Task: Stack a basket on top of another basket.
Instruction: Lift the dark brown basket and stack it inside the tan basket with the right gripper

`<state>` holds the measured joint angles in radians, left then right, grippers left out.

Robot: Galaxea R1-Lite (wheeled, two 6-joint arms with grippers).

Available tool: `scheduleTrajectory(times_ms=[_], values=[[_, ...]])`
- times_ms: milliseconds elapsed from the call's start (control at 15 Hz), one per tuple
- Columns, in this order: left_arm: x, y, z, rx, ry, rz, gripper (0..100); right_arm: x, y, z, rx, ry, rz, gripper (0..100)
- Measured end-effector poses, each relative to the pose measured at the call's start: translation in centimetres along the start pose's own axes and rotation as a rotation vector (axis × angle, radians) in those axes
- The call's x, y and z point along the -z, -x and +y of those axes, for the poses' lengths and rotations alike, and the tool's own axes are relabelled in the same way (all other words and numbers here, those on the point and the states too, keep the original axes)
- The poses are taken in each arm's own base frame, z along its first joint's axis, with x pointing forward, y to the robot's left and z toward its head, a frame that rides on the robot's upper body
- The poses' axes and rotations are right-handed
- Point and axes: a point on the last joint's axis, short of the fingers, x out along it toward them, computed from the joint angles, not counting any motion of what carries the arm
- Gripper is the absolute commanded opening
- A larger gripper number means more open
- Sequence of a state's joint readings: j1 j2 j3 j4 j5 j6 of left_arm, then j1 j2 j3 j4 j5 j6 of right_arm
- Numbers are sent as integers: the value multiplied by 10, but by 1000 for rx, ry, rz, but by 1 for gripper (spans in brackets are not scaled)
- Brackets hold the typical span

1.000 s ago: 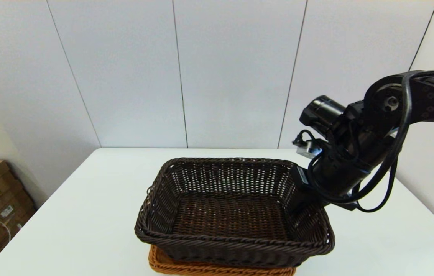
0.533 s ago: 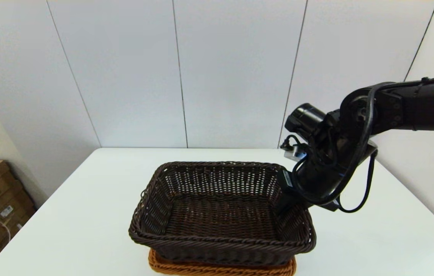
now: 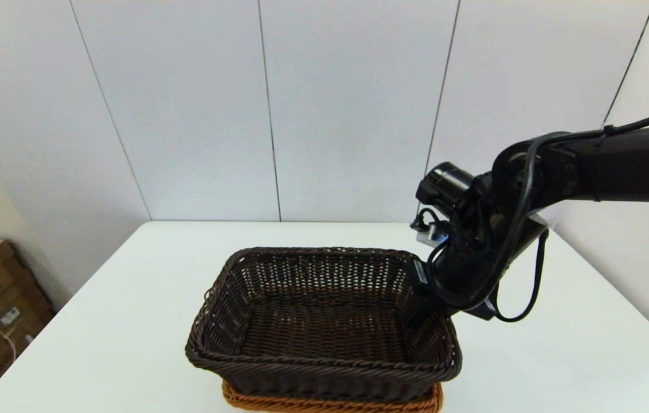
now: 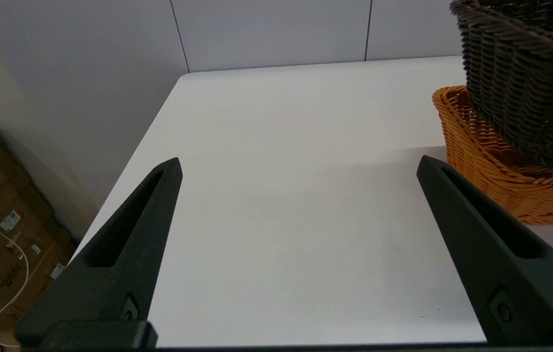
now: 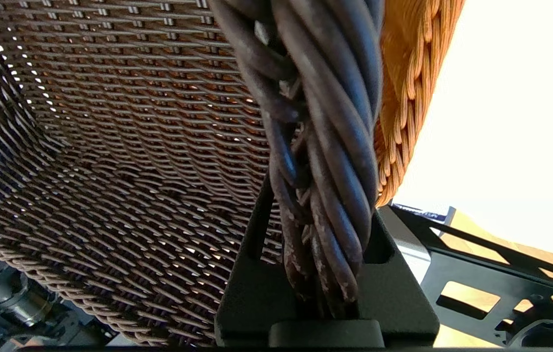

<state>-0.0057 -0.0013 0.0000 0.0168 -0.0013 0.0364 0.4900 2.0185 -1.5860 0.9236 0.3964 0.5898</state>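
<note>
Shifting leftward and lower since a second ago, the dark brown rectangular wicker basket now hangs over the orange-tan rectangular wicker basket.

Right gripper is clamped on its right braided rim; the dark basket hangs nearly square above the tan one, apparently not seated. Left gripper, fingers spread, idles left of both.
</note>
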Motion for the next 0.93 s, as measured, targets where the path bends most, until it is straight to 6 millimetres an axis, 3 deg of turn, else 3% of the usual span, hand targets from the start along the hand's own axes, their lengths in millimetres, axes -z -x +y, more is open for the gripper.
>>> scheduleTrajectory(times_ms=[933], values=[[0, 0, 0, 1, -3, 0, 100, -12, -24, -5, -32, 27, -26, 0]])
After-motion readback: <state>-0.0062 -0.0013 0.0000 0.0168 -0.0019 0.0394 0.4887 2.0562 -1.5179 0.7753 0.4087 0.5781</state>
